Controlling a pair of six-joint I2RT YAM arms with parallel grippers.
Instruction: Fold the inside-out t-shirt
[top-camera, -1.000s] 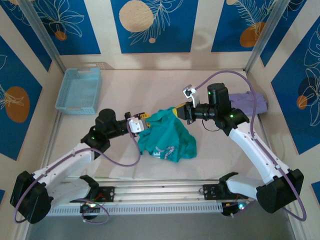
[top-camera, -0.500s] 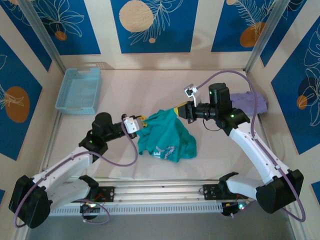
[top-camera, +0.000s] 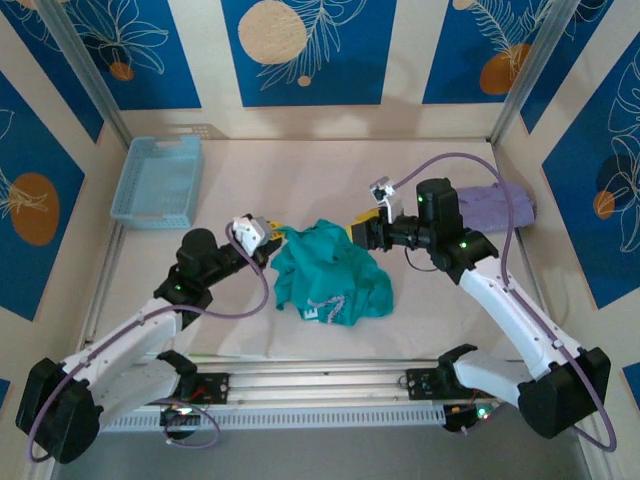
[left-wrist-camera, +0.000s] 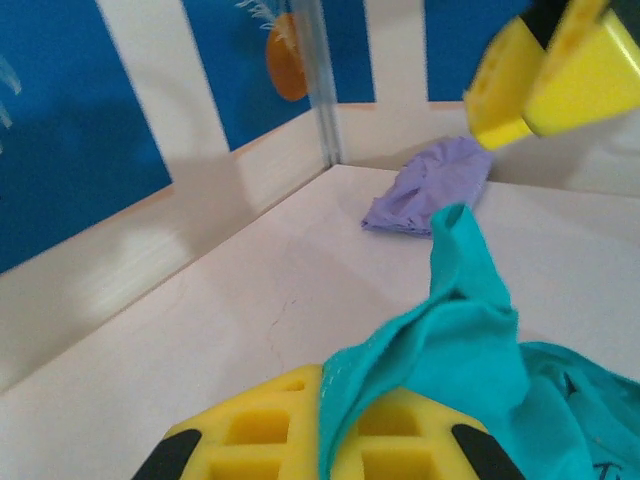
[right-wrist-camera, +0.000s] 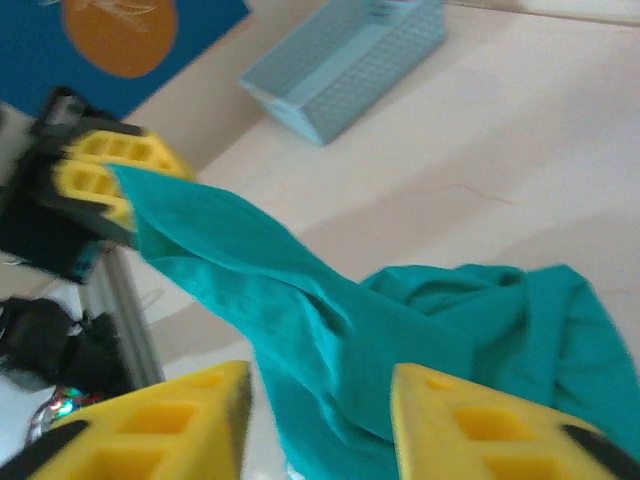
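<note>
The teal-green t-shirt lies bunched mid-table, a pale print patch showing at its near edge. My left gripper is at its left upper corner, shut on a fold of the cloth, which is pinched between the yellow fingers and lifted off the table. My right gripper hovers at the shirt's upper right. Its yellow fingers stand wide apart, with the teal cloth lying loose between and below them. From the right wrist, the left gripper is seen holding the stretched corner.
A pale lavender garment lies at the back right, near the wall. A light blue basket stands at the back left. Bare table surrounds the shirt, and the rail runs along the near edge.
My left gripper has moved back and left, pulling the shirt's corner with it. The right gripper has opened and let its corner go, and the shirt has slumped.
</note>
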